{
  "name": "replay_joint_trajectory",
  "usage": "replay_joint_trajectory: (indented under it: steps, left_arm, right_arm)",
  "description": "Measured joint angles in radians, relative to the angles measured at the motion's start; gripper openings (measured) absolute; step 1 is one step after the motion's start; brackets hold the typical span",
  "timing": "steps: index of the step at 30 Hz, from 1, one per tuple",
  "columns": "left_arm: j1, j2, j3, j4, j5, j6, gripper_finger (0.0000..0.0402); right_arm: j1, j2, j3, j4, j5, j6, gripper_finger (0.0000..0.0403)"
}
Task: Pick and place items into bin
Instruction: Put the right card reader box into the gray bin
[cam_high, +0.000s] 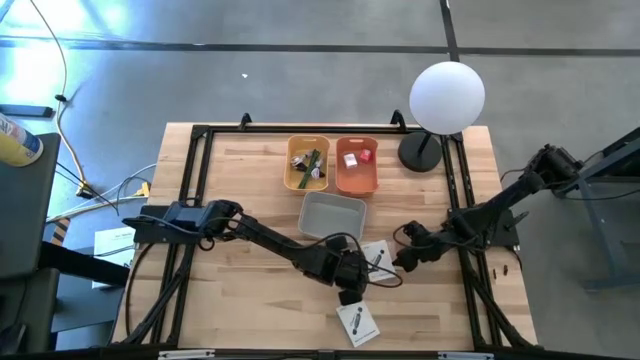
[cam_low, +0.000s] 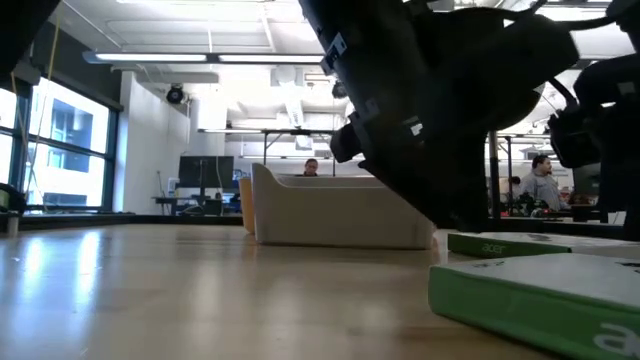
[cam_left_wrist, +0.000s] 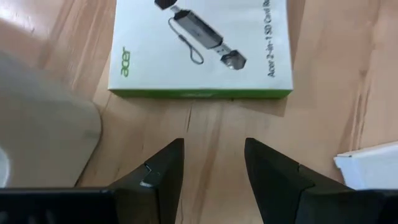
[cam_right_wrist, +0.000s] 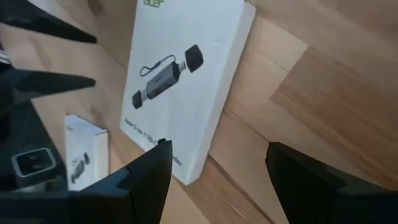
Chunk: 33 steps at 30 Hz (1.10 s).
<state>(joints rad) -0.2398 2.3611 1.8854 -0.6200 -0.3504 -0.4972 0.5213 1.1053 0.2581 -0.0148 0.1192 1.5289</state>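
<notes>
Two white flat packets printed with a dark card reader lie flat on the table: one (cam_high: 376, 258) between the grippers, the other (cam_high: 357, 322) nearer the near edge. My left gripper (cam_left_wrist: 214, 146) hovers open just short of the first packet's (cam_left_wrist: 199, 46) green edge, touching nothing. My right gripper (cam_right_wrist: 217, 150) is open over the same packet's (cam_right_wrist: 186, 87) other side; the second packet (cam_right_wrist: 87, 152) shows beyond. A green-handled tool and small bits lie in the yellow bin (cam_high: 308, 163). Red and white cubes lie in the orange bin (cam_high: 357, 165).
A grey bin (cam_high: 333, 215) stands just far of the grippers, beside my left gripper (cam_left_wrist: 37, 124). A lamp with a white globe (cam_high: 447, 95) stands at the far right corner. A black frame (cam_high: 200, 160) runs round the table. Bare wood lies at the near left.
</notes>
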Motion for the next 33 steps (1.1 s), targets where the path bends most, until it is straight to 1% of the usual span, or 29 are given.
replay_joint_trajectory:
  steps: [3,9,17,21,25,33]
  left_arm:
    - [0.005,0.0,0.0,0.027,0.003,0.003,0.0156]
    - [0.021,0.009,0.0,0.083,0.042,0.019,0.0156]
    - [0.039,0.021,0.0,0.088,0.073,0.019,0.0156]
    - [0.044,0.027,0.0,0.101,0.095,0.045,0.0156]
    - [0.044,0.033,0.0,0.096,0.1,0.047,0.0156]
    - [0.052,0.031,0.0,0.097,0.1,0.048,0.0156]
  right_arm:
    - [0.0,0.0,-0.027,0.052,0.003,0.017,0.0247]
    - [-0.013,0.0,-0.034,0.06,0.001,0.022,0.0247]
    - [-0.046,0.0,-0.034,0.065,-0.004,0.002,0.0247]
    - [-0.058,0.0,-0.034,0.068,-0.01,-0.005,0.0247]
    - [-0.058,0.0,-0.033,0.092,-0.004,-0.011,0.0247]
    - [-0.067,0.0,-0.033,0.085,-0.002,-0.011,0.0247]
